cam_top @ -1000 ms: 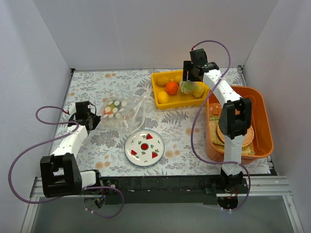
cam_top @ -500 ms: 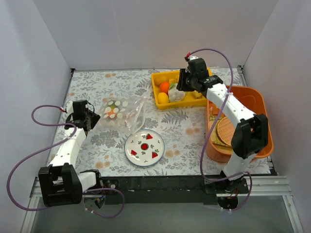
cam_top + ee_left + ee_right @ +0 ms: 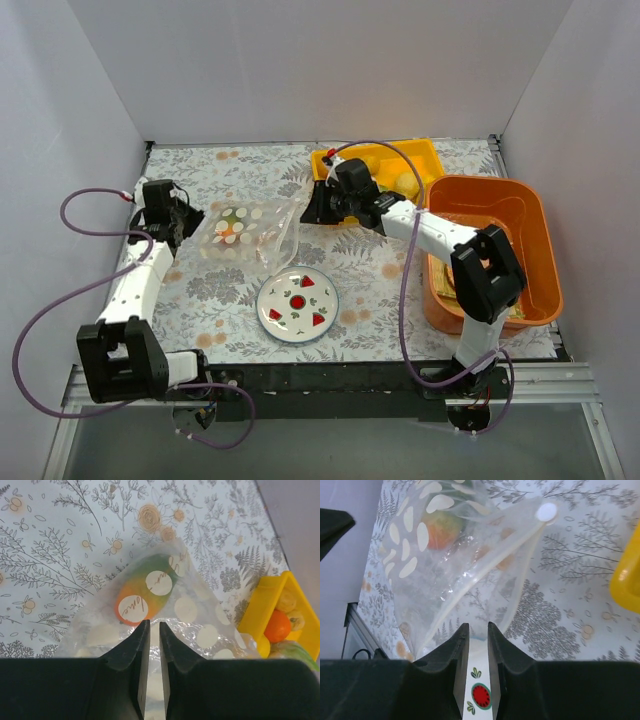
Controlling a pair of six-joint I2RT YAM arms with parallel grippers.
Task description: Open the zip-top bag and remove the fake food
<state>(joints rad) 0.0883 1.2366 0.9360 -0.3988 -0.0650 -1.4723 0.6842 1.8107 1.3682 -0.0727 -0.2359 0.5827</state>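
The zip-top bag lies flat on the floral cloth, clear and crinkly with white dots. A round orange-green piece of fake food shows through the film, also visible in the right wrist view. My left gripper is at the bag's left edge, jaws nearly together with bag film showing in the slit; a grip is unclear. My right gripper hovers by the bag's right edge, its jaws a narrow gap apart with nothing between. The zip strip runs just ahead of it.
A yellow tray at the back holds an orange fruit and yellow fruits. A white plate with red motifs sits near the bag's front edge, under the right jaws. A big orange bin stands at the right.
The right arm swung from over the yellow tray leftward and down to the bag's right edge, its jaws narrowing. The left gripper shifted slightly back along the bag's left edge.
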